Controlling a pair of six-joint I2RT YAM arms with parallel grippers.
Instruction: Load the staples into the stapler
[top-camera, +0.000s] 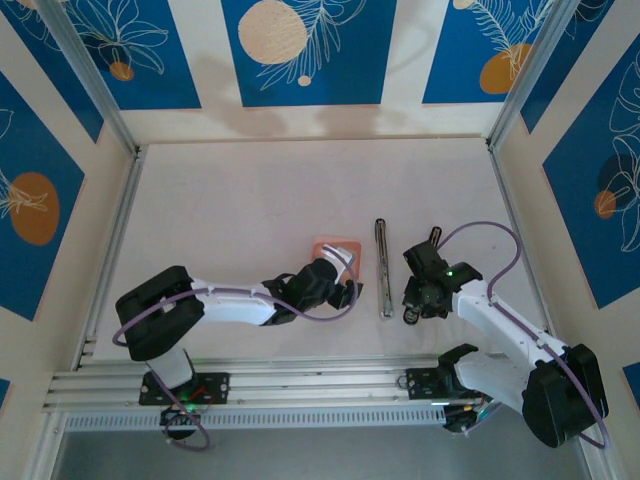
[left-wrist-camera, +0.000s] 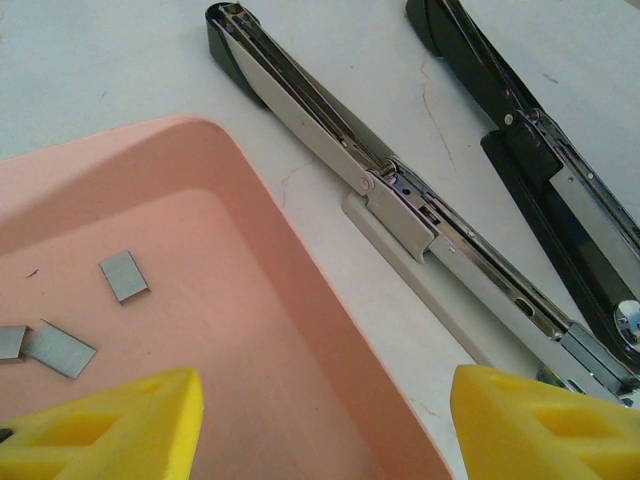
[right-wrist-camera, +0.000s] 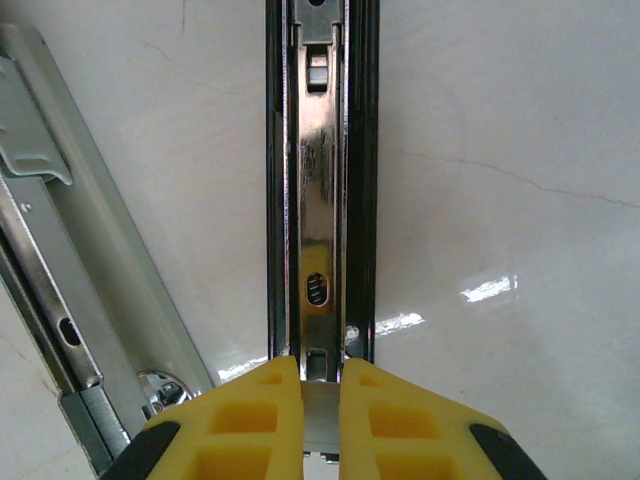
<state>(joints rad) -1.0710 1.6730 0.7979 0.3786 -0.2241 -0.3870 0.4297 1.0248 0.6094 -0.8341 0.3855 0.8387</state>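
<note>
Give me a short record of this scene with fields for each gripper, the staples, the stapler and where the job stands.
left gripper: open, holding nothing, over the edge of the pink tray
right gripper: shut on the black-sided arm of the stapler
staples: three short grey strips lying loose in the tray
stapler: swung open, lying on the table beside the tray, not touching it
stage: no strip picked up yet
</note>
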